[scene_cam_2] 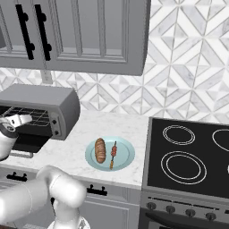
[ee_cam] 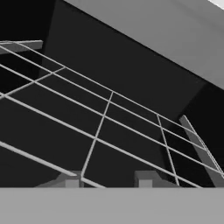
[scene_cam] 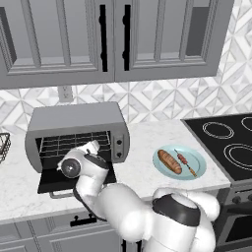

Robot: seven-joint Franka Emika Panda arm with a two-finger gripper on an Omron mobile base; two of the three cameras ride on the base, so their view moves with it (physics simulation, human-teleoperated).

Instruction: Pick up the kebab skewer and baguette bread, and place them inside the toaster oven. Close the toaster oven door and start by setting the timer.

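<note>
The toaster oven (scene_cam: 74,120) (scene_cam_2: 40,100) stands on the counter with its door (scene_cam: 54,182) dropped flat. My gripper (scene_cam: 100,144) (scene_cam_2: 24,119) (ee_cam: 108,181) reaches into the oven mouth at the wire rack (scene_cam: 64,142) (ee_cam: 100,127). Its fingertips stand wide apart, with the rack's front wire between them. The baguette bread (scene_cam: 169,161) (scene_cam_2: 100,150) and the kebab skewer (scene_cam: 186,163) (scene_cam_2: 113,154) lie side by side on a light blue plate (scene_cam: 197,155) (scene_cam_2: 127,154) to the right of the oven.
A black stovetop (scene_cam: 226,142) (scene_cam_2: 188,156) lies right of the plate. Grey wall cabinets (scene_cam: 113,39) hang above the oven. A wire basket (scene_cam: 2,145) shows at the far left edge. My own arm crosses in front of the lowered door.
</note>
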